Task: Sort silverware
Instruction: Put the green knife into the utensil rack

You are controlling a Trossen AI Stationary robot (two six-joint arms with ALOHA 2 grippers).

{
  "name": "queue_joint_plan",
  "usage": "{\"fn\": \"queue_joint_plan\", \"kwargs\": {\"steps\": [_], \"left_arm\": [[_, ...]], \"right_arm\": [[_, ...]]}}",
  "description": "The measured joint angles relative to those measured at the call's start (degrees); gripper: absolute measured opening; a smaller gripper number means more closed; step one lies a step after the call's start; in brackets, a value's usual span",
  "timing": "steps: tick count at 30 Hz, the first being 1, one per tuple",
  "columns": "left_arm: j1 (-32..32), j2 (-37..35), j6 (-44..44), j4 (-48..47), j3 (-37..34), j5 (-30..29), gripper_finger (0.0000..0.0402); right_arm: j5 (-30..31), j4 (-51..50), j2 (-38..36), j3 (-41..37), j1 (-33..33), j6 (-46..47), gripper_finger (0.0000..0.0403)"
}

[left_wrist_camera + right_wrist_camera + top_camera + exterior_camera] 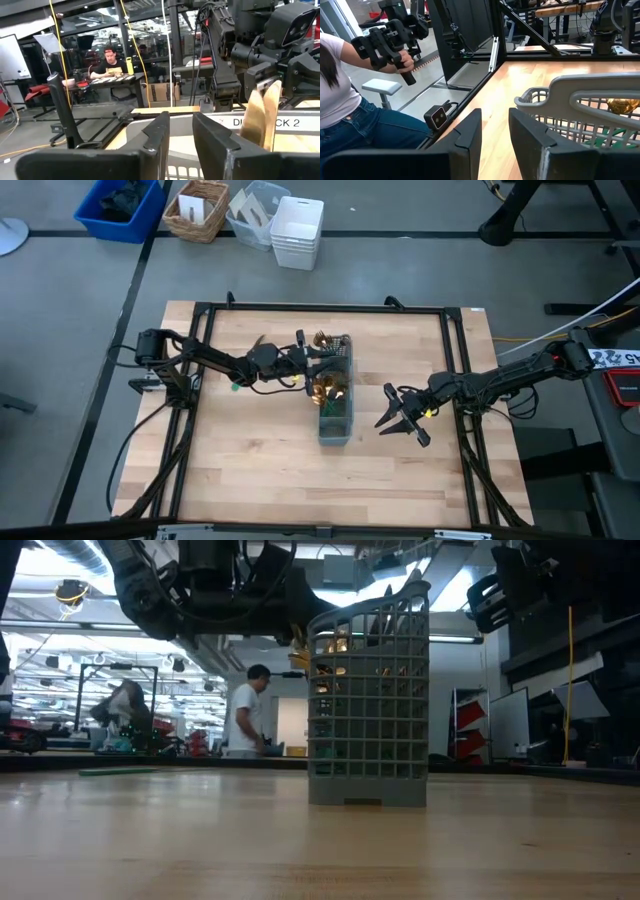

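The grey mesh caddy (336, 428) stands upright near the table's middle, also in the low view (370, 740). Silverware with gold heads (328, 388) stands in it, handles down. Two gold heads (260, 117) show in the left wrist view and one (622, 105) in the right wrist view. One slim green piece (237, 385) lies flat on the wood under the left arm. My left gripper (316, 352) hovers over the caddy's far end, open, with nothing between its fingers (181, 132). My right gripper (400, 425) hangs open just right of the caddy (580, 95).
A black rail frame (200, 310) runs around the tabletop. Bins and baskets (297, 230) sit on the floor beyond the far edge. A person holding a hand controller (395, 45) sits beside the table. Bare wood (300, 480) lies on the near side of the caddy.
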Motion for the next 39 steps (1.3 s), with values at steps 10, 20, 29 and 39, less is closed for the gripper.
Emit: {"fn": "queue_joint_plan", "kwargs": {"steps": [10,20,29,39], "left_arm": [[-1.4,-1.4,1.76,8.79,-0.02,-0.49,0.0077],[-1.25,-20.89,-5.63,-24.21,-0.02,-9.68,0.0076],[-1.22,-44.13,-24.95,-70.61,-0.04,-14.31,0.0076],[-0.66,-50.85,-48.62,-109.86,-0.07,-18.8,0.0076]], "right_arm": [[-0.1,-0.35,0.0,0.0,0.02,0.19,0.0099],[-0.2,-3.49,-0.02,0.0,0.04,1.81,0.0099],[-0.2,-6.26,-0.02,-0.01,0.02,1.75,0.0099],[1.04,-6.34,-0.02,-0.01,0.0,1.12,0.0099]]}}
